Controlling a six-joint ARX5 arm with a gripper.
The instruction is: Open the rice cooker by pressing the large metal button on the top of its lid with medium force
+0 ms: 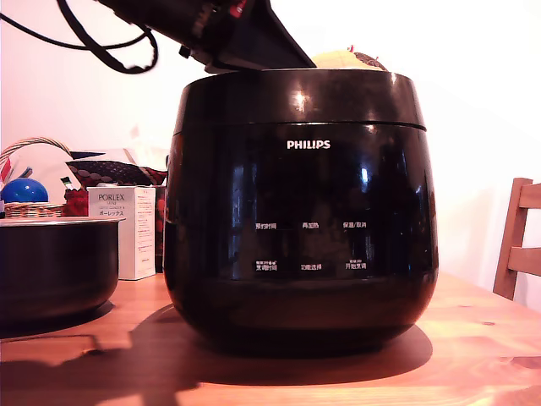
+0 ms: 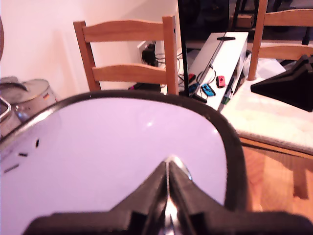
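The rice cooker (image 1: 300,220), glossy black with white PHILIPS lettering, stands on the wooden table (image 1: 473,355) and fills the middle of the exterior view. Its lid (image 1: 296,97) is down, with a thin seam above the body. My gripper (image 1: 224,61) reaches down from the upper left of the exterior view onto the top of the lid. In the wrist view the gripper (image 2: 167,164) is shut, its fingers pressed together over the pale, shiny lid top (image 2: 112,152). A bright metal sliver (image 2: 168,213) shows between the fingers. I cannot tell if it is the button, which is otherwise hidden.
A matte black pot (image 1: 51,262) sits at the exterior view's left, with a white PORLEX box (image 1: 122,228) and a basket holding a blue ball (image 1: 24,190) behind it. A wooden chair (image 1: 517,245) stands at the right. The wrist view shows more chairs (image 2: 127,49) beyond the cooker.
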